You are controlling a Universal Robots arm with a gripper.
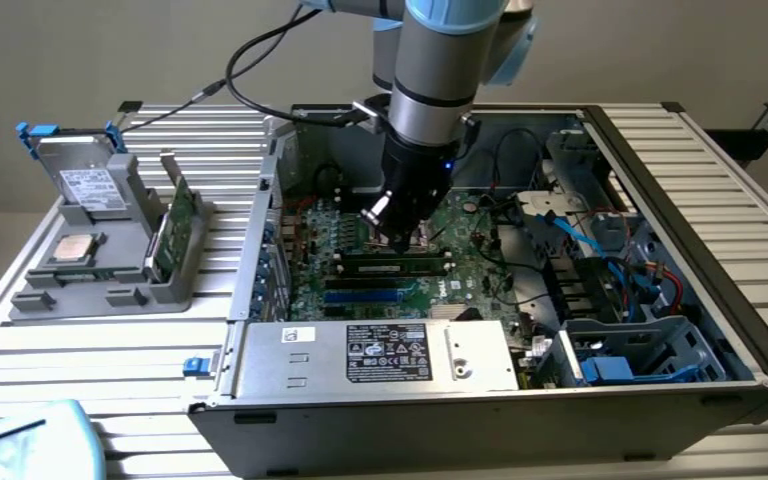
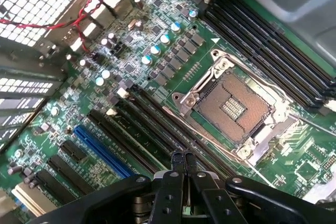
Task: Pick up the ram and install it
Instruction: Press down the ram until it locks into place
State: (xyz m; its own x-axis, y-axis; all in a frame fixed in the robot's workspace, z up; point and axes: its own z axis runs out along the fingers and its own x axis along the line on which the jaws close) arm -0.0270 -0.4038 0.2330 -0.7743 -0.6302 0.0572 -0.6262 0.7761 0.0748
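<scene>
My gripper [image 1: 399, 238] hangs low inside the open computer case [image 1: 704, 300], over the green motherboard [image 1: 471, 285]. In the wrist view its black fingers [image 2: 176, 169] are pressed together with nothing visible between them, tips just above the long black memory slots [image 2: 157, 140] beside the CPU socket [image 2: 233, 108]. A slim green stick with a white label, the ram [image 1: 387, 266], lies along the slots just in front of the fingertips in the exterior view. Whether the tips touch it I cannot tell.
A grey tray [image 1: 104, 285] on the exterior view's left holds a tall green circuit card [image 1: 177, 225], a hard drive [image 1: 88, 185] and a CPU [image 1: 77, 247]. The power supply [image 1: 384, 355] fills the case's front. Cables and drive bays [image 1: 624, 300] crowd the case's right.
</scene>
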